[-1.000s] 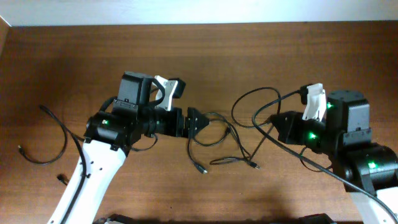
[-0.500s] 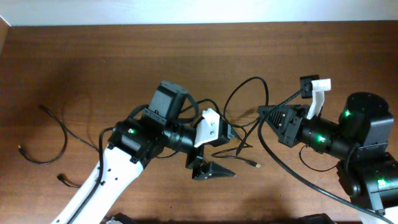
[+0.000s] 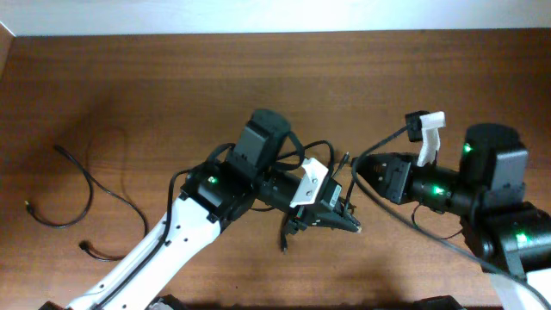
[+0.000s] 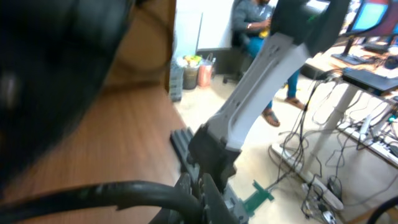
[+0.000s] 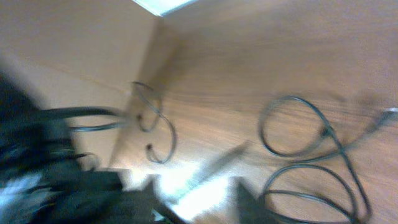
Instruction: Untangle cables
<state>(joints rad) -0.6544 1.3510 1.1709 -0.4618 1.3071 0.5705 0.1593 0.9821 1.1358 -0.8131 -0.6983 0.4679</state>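
**Item 1: left gripper** [image 3: 344, 224]. Loc: ctr of overhead frame, just below middle.
- Chg: half a sec ago it was spread wide at the near edge of the tangle. Now the fingers are pressed together and the arm has swung further right.
- Cord in the pinch? We can't tell. The tip covers that spot, and the left wrist view is blur plus room bkgd.

**Item 2: right gripper** [image 3: 368, 172]. Loc: right of ctr, pointing left at item 1.
- Chg: it was clamped. Now the right wrist view shows its two dark fingers [image 5: 252, 205] apart, w/ a blurred strand between them and nothing held.

**Item 3: cables** [image 3: 343, 207], the tangle. Loc: ctr, mostly hidden under the left gripper.
- A few strands show at the tip, and one plug end [image 3: 282, 247] trails out below-left.
- Chg: a sec ago the tangle lay spread in the open. Now it's bunched under the arm.

**Item 4: lone cable** [image 3: 90, 189]. Loc: left third of frame, flat on the table [image 3: 172, 86]. No chg; well apart from the rest.

**Reading:** we take this as a swap of holds, w/ left taking over and right letting go. The task looks early, as the tangle isn't parted yet. Next, we judge, right needs a fresh strand to pull against left.
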